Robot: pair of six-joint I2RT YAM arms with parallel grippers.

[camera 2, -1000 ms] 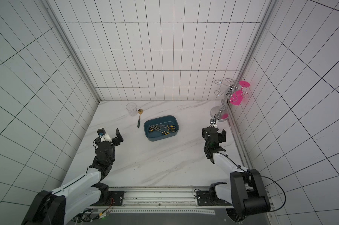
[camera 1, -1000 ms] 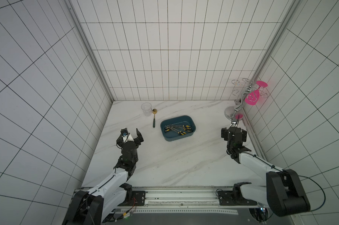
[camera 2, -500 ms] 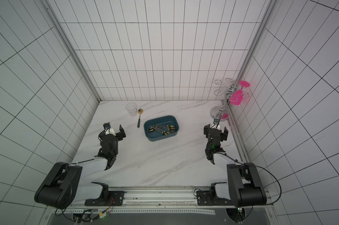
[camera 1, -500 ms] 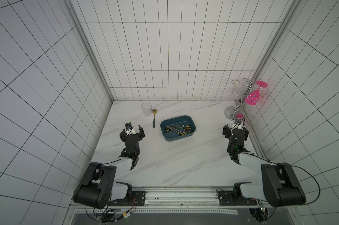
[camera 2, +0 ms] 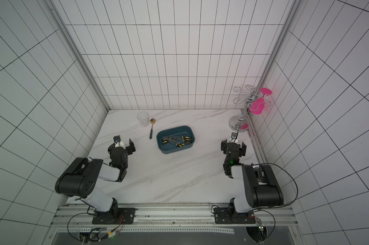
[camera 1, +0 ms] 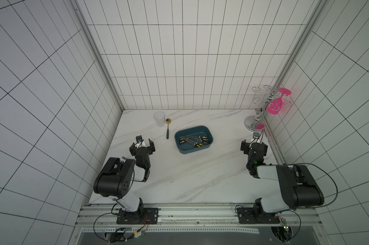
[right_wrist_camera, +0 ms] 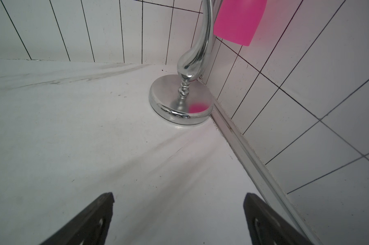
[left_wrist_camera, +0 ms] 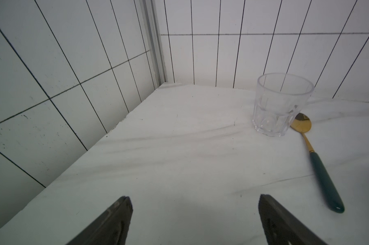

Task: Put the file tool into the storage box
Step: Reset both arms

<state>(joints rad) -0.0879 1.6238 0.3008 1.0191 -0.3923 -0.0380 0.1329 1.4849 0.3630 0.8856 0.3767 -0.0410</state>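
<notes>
We see the storage box point(camera 1: 192, 150) point(camera 2: 175, 149) on the marble table point(camera 1: 190, 176), about midway across it. Several file tools point(camera 1: 192, 140) point(camera 2: 175, 140) with yellow-and-black handles lie crossed inside the box, all within its walls.

The left gripper point(camera 1: 142, 146) point(camera 2: 123, 146) sits low over the table on our left of the box, well apart from it, and faces the back left corner. In the left wrist view its jaws are spread wide, and only bare table shows at the left gripper point(left_wrist_camera: 194, 201), so it grips nothing. Ahead of it stand a clear glass point(left_wrist_camera: 282, 104) point(camera 1: 159, 118) and, just beside that, a spoon point(left_wrist_camera: 319, 167) point(camera 1: 168, 129) with a gold bowl and a dark green handle; the spoon lies between the glass and the box.

The right gripper point(camera 1: 254, 146) point(camera 2: 233, 146) rests on the far side of the box, also well apart from it, and points at the chrome stand point(right_wrist_camera: 179, 106) point(camera 1: 254, 125) in the back right corner. At the right gripper point(right_wrist_camera: 179, 197) the jaws gape fully and it carries nothing. A pink glass point(right_wrist_camera: 238, 21) point(camera 1: 274, 105) hangs from the stand.

The box lies between the two grippers and slightly nearer the back wall. Neither wrist view shows it.
</notes>
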